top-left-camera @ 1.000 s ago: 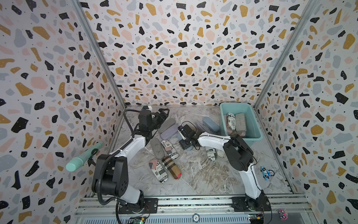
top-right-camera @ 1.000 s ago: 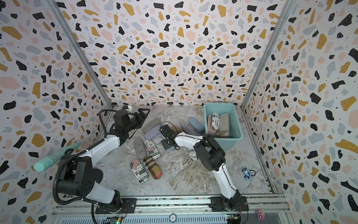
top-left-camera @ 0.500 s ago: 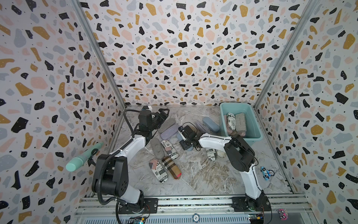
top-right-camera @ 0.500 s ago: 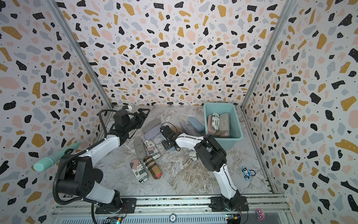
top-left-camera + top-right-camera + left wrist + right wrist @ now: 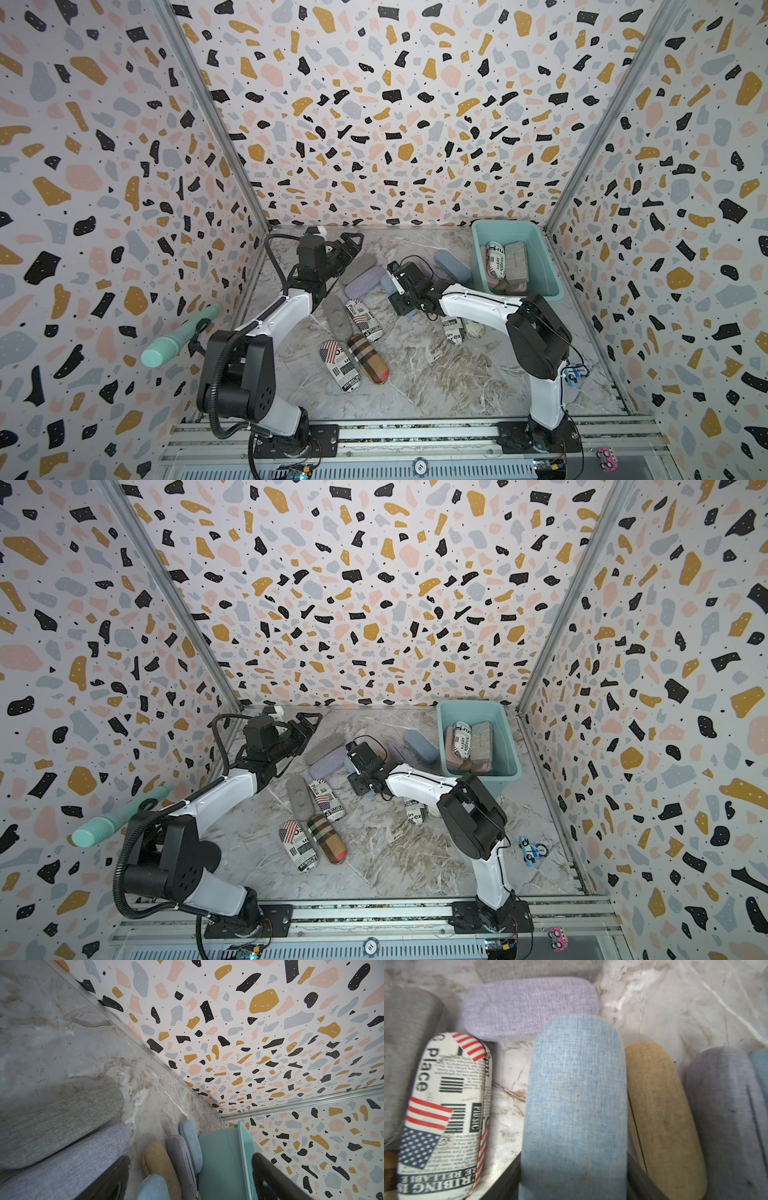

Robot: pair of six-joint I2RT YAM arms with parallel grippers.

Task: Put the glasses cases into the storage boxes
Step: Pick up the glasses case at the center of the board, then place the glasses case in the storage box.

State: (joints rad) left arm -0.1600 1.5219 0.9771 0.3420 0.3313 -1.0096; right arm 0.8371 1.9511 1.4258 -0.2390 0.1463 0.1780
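As things stand: a few cases, one newspaper-print case [image 5: 495, 261] among them, lie in the teal plastic tub [image 5: 540, 257].
My right tool [image 5: 574, 1157]: clamped on a light-blue fabric oblong case [image 5: 575, 1084], outside the tub.
My left tool [image 5: 347, 249]: jaws apart, holding nothing.
Left to do: about a dozen cases lie on the marble surface [image 5: 436, 374]; I judge well under half done.

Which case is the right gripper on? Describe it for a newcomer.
From the teal plastic tub in the far right corner, look left. The right gripper holds the light blue fabric glasses case, fourth from the tub, beside a tan woven case; the other blue case lies nearest the tub.
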